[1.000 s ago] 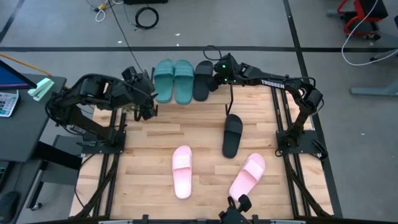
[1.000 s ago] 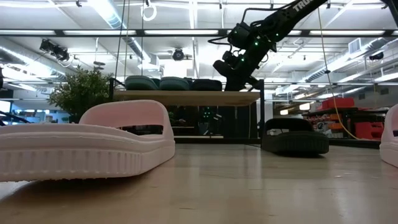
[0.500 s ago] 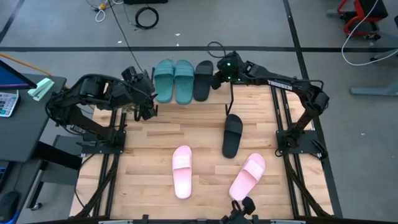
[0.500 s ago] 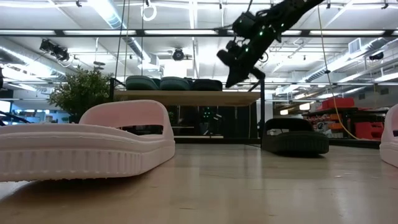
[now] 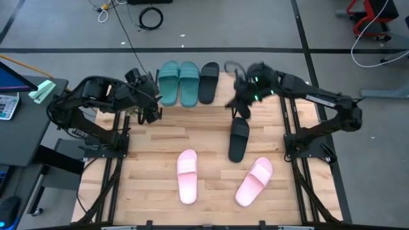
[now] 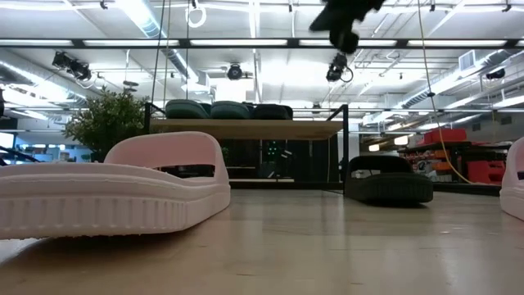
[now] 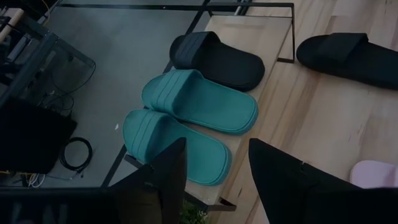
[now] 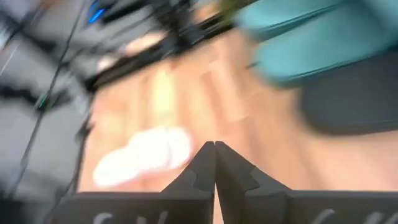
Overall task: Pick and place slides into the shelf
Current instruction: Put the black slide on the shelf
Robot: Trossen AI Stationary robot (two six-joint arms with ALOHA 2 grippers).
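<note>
Two teal slides [image 5: 179, 82] and one black slide [image 5: 208, 82] lie side by side on the shelf's top board [image 6: 246, 129] at the table's far edge, soles down. A second black slide [image 5: 238, 138] and two pink slides [image 5: 186, 176] [image 5: 254, 181] lie flat on the table. My right gripper [image 5: 238, 107], blurred, hangs high above the table between the shelf and the black slide on the table. Its fingers meet, shut and holding nothing, in the right wrist view [image 8: 214, 149]. My left gripper [image 7: 214, 163] is open, raised left of the shelf, and looks down on the teal slides [image 7: 199, 99].
The shelf's thin black frame [image 7: 283, 37] stands at the far edge. The near pink slide [image 6: 123, 184] fills the low view's left foreground. Bare wood lies between the shelf and the pink slides [image 5: 185, 131]. Cables lie on the floor beyond the table [image 5: 150, 18].
My right gripper has risen from just above the black slide on the shelf, up to the top of the low view. It has swung toward the table's near right, over the black slide on the table. The slides have stayed put.
</note>
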